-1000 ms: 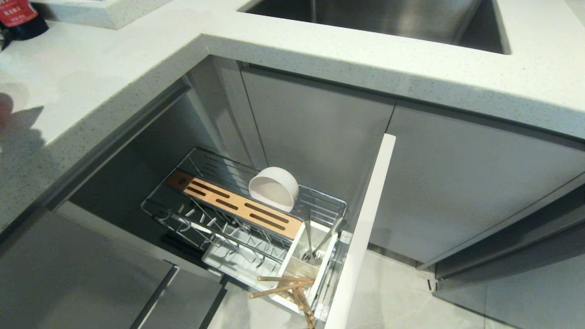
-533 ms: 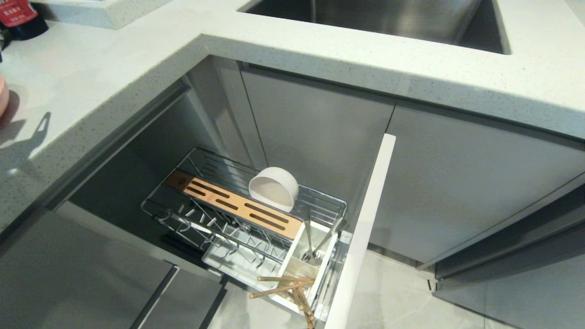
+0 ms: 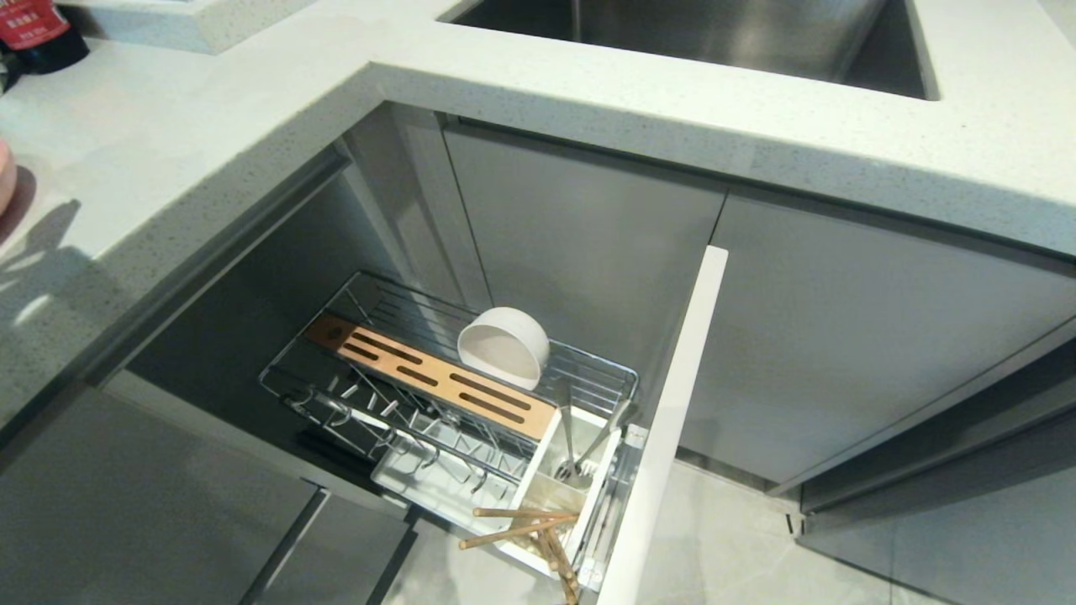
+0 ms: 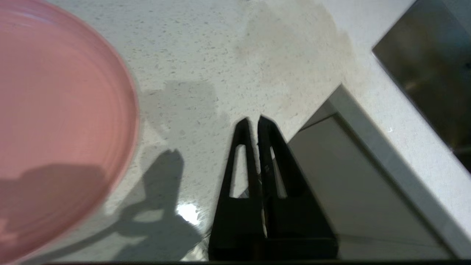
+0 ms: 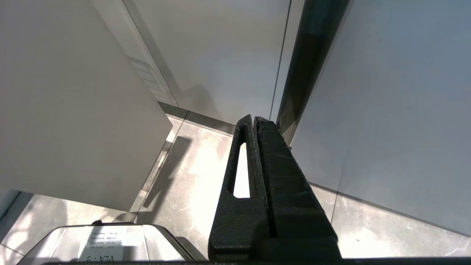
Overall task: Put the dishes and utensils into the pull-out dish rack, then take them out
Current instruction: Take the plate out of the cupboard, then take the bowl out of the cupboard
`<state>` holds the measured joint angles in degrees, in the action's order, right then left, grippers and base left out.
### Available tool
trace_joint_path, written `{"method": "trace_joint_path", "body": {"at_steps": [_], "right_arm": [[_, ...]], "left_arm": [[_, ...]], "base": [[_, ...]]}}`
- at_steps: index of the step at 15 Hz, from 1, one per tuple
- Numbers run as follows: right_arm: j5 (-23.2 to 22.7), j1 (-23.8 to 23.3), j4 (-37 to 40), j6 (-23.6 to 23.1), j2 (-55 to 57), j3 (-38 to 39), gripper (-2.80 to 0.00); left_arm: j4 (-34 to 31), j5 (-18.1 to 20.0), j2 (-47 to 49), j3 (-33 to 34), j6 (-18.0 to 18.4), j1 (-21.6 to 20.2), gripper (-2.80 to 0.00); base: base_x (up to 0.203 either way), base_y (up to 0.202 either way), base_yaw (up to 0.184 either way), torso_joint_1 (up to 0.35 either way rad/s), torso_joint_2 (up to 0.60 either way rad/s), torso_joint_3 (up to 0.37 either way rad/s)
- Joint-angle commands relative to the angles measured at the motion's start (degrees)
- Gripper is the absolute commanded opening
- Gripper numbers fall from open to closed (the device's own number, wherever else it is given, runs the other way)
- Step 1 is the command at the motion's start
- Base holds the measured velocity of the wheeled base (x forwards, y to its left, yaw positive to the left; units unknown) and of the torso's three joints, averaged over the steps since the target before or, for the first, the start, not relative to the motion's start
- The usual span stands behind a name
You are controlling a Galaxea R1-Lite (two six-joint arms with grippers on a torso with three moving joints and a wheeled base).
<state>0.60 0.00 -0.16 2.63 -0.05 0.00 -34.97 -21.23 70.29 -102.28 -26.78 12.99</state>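
Left claw (image 4: pixel 254 123) first: our fingers are pressed together with nothing between them, hanging over the speckled white desk (image 4: pixel 228 55) right by its edge. The pink plate (image 4: pixel 55 121) lies flat on the desk near the claw, apart from it, not touched. From the head view only a sliver of the plate (image 3: pixel 4 172) peeks in at the 9 o'clock edge, with the arm's shadow next to it.

Right claw (image 5: pixel 254 121) is parked low by the cabinet fronts, fingers together too, holding nothing.

Further out and down, toward 6 o'clock in the head view, the pull-out dish rack (image 3: pixel 353 290) sits open. Closest to us, the chopsticks (image 3: pixel 525 525) poke out of the white caddy (image 3: pixel 546 445), leaning at messy angles; the spoon (image 3: pixel 570 441) stands in the compartment just behind them. Beyond the wooden strip (image 3: pixel 429 378), the white bowl (image 3: pixel 504 346) rests tilted against the wire wall. The plate prongs (image 3: pixel 395 420) have nothing in them.

So our guess is the plate is the last thing to load. How we'd do it well: spread the fingers before going in, come at the rim from the side nearest the desk edge, get one finger under the lip and pinch firmly. A flat plate on a smooth top tends to slide away, so go slow. Then tip it upright before lowering it between the prongs, keeping clear of the bowl.
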Motion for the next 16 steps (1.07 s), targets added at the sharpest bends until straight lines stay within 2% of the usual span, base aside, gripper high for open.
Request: {"method": "trace_joint_path", "body": {"at_steps": [1, 6, 10, 13, 16], "right_arm": [[0.02, 0.0, -0.02, 0.0, 0.05, 0.0, -2.8], [0.02, 0.0, -0.02, 0.0, 0.05, 0.0, -2.8], [0.01, 0.0, -0.02, 0.0, 0.05, 0.0, -2.8], [0.02, 0.0, -0.02, 0.0, 0.05, 0.0, -2.8], [-0.07, 0.0, -0.02, 0.0, 0.05, 0.0, -2.8]], "left_arm": [[1.79, 1.12, -0.15, 3.24, -1.79, 2.55, -2.8], [3.02, 1.29, 0.68, 9.79, -7.76, 17.23, -2.8], [4.29, 1.19, 4.17, 11.59, -10.66, 18.83, -2.8], [4.38, 1.19, 6.85, 13.88, -12.98, 22.13, -2.8], [7.47, 1.12, 8.82, 17.13, -13.47, 23.35, -2.8]], "base": [[0.0, 0.0, 0.0, 0.0, 0.0, 0.0], [0.0, 0.0, 0.0, 0.0, 0.0, 0.0], [0.0, 0.0, 0.0, 0.0, 0.0, 0.0], [0.0, 0.0, 0.0, 0.0, 0.0, 0.0], [0.0, 0.0, 0.0, 0.0, 0.0, 0.0]]}}
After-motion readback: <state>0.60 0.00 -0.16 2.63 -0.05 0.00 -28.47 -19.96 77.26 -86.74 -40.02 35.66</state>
